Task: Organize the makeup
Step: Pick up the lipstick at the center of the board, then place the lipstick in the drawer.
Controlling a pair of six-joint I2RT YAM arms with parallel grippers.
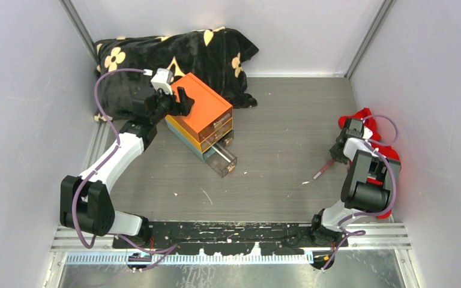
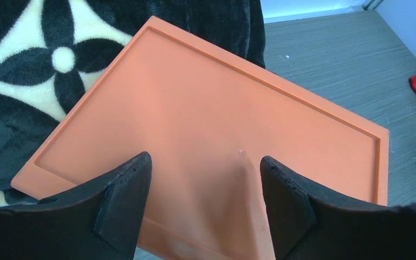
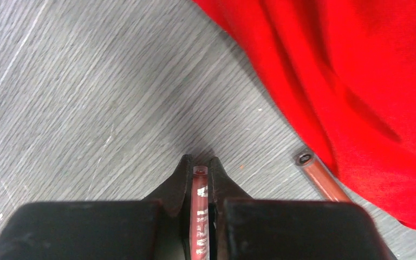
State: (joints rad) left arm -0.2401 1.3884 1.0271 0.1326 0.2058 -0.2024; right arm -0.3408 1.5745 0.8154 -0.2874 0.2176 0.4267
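My right gripper point(image 3: 199, 162) is shut on a slim red pencil point(image 3: 199, 211) with white lettering, just over the grey table. From above, the pencil point(image 1: 320, 173) pokes out toward the left below the right gripper point(image 1: 335, 158). A second reddish pencil point(image 3: 320, 180) lies on the table, along the edge of the red cloth point(image 3: 357, 65). My left gripper point(image 2: 203, 162) hangs open over the flat top of the orange box point(image 2: 206, 97), nothing between its fingers. From above, the left gripper point(image 1: 177, 99) sits at the box's back left corner.
The orange box point(image 1: 201, 105) has its lowest clear drawer point(image 1: 222, 159) pulled out. A black flower-patterned blanket point(image 1: 156, 54) lies behind it at the back left. The red cloth point(image 1: 390, 157) is bunched by the right wall, partly under the right arm.
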